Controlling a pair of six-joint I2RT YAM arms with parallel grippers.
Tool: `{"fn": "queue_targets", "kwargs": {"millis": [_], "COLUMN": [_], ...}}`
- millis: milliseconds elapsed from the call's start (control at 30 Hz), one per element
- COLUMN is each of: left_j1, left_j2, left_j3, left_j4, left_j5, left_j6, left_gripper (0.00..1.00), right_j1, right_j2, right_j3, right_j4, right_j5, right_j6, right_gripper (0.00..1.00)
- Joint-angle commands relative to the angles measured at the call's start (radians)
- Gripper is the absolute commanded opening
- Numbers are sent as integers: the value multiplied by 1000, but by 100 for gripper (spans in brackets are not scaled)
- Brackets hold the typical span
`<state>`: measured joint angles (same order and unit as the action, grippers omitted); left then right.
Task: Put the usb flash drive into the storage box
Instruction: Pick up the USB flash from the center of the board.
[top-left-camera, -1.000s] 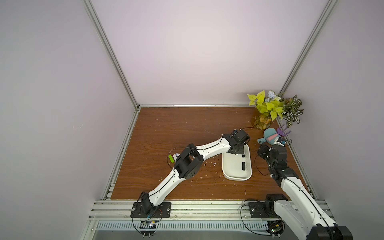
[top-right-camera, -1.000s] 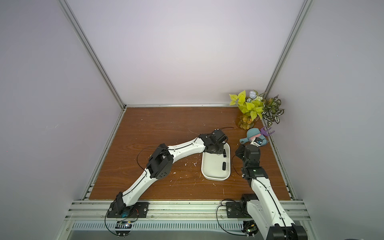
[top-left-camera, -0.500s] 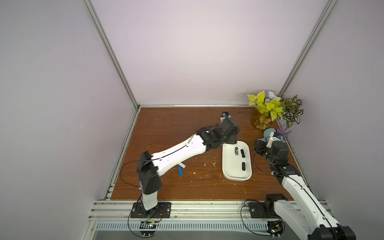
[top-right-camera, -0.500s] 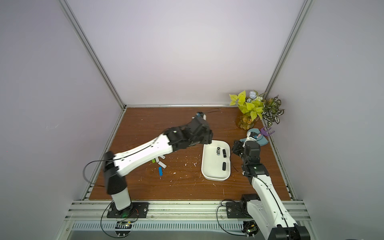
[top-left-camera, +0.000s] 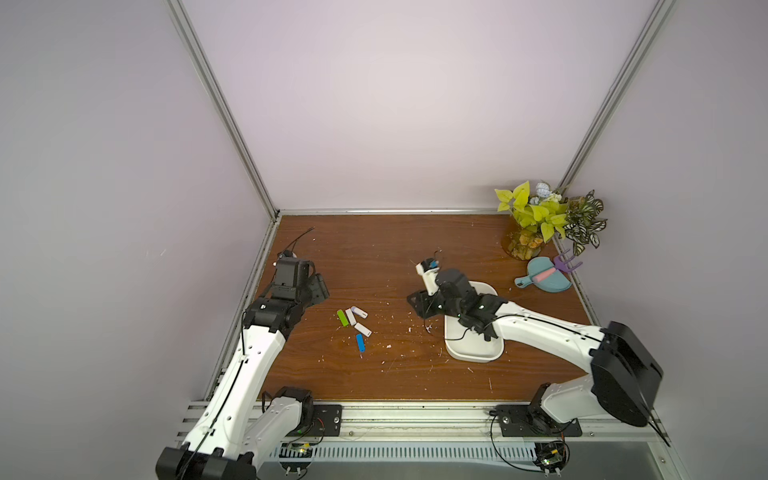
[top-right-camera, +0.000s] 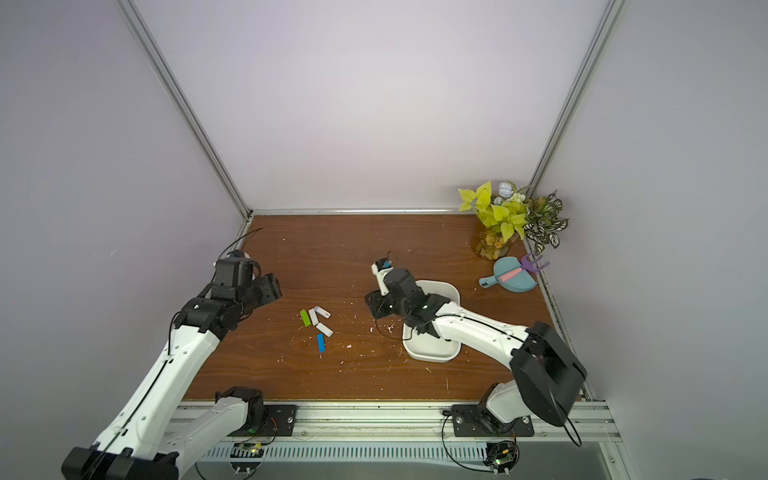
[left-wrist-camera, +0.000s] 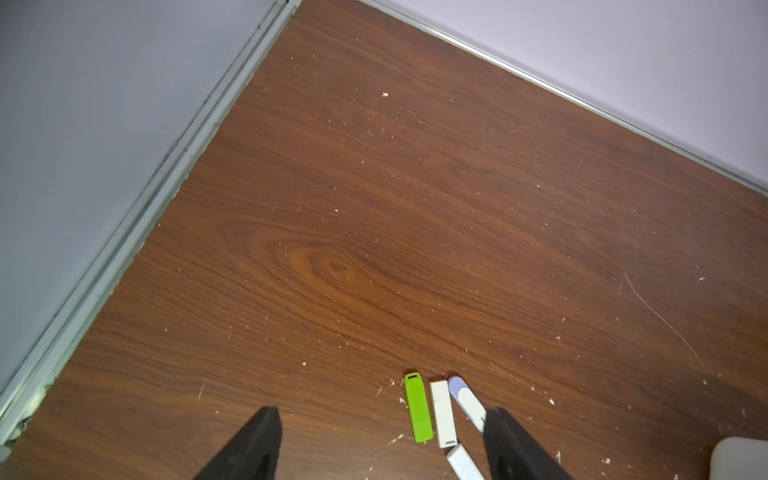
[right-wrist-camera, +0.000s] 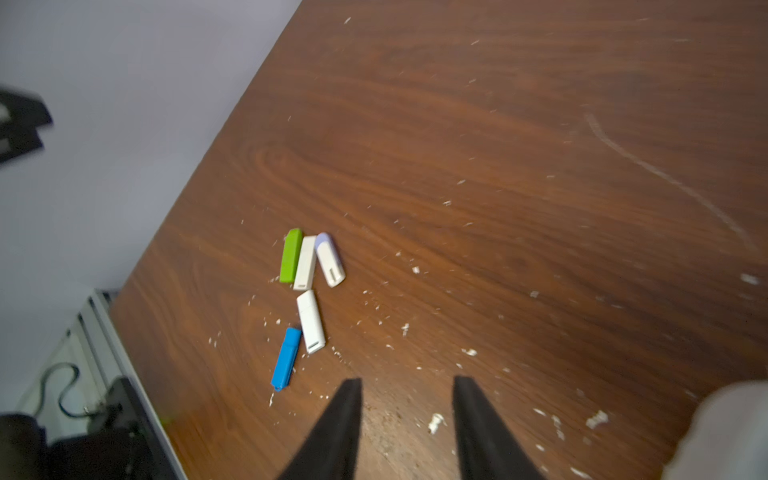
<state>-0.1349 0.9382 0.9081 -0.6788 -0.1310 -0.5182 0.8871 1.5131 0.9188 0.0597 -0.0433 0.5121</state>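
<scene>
five usb drives lay in a loose cluster on the wooden table (top-left-camera: 415, 245), none of them in the storage box (top-left-camera: 473, 355). the green drive (right-wrist-camera: 291, 255), a white drive (right-wrist-camera: 305, 262) and a lilac-capped drive (right-wrist-camera: 330, 259) sat side by side, the first two touching. a second white drive (right-wrist-camera: 311, 322) lay just beside them, with the blue drive (right-wrist-camera: 286, 358) at its end. in both top views the cluster was well apart from the box, toward the left arm's side.

the left gripper (left-wrist-camera: 382, 411) was spread wide with nothing between its fingers, and the green drive showed in the gap near one fingertip. the right gripper (right-wrist-camera: 407, 380) had its fingers apart and empty too, above bare table strewn with white crumbs (right-wrist-camera: 436, 422), short of the blue drive. the right arm (top-left-camera: 540, 332) reached across the box and hid most of its inside, so what lay in it could not be told.

a potted plant (top-left-camera: 536, 216) stood in the far right corner, with a teal dustpan (top-left-camera: 548, 280) near it.
</scene>
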Motion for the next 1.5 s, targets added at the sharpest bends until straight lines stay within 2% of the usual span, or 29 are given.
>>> {"fn": "queue_targets", "kwargs": {"millis": [0,167,333,600,933,1300,1467], "left_j1": [14,14,14,14,14,14,14], "left_j2": [-11,-40,-45,-62,-53,-52,-53], "left_j3": [-32,-52,-59,-63,-64,-65,-65], "left_j4": [-7,13,16,16,16,18,19], "left_j5": [17,-21,-24,-36,-35,-27,-31], "left_j6": [49,35,27,20,21,25,23], "left_gripper": [75,75,75,75,76,76,76], "right_j1": [56,126,136,147,147,90,63], "right_j2": [101,279,430,577,634,662,748], "right_j3": [58,194,305,461,491,514,640], "right_j4": [136,132,141,75,35,-20,-58], "right_j5": [-63,-39,-114,-91,-107,-3,29], "right_j6": [56,58,87,52,38,43,41], "right_gripper": [24,8,5,4,4,6,6]}}
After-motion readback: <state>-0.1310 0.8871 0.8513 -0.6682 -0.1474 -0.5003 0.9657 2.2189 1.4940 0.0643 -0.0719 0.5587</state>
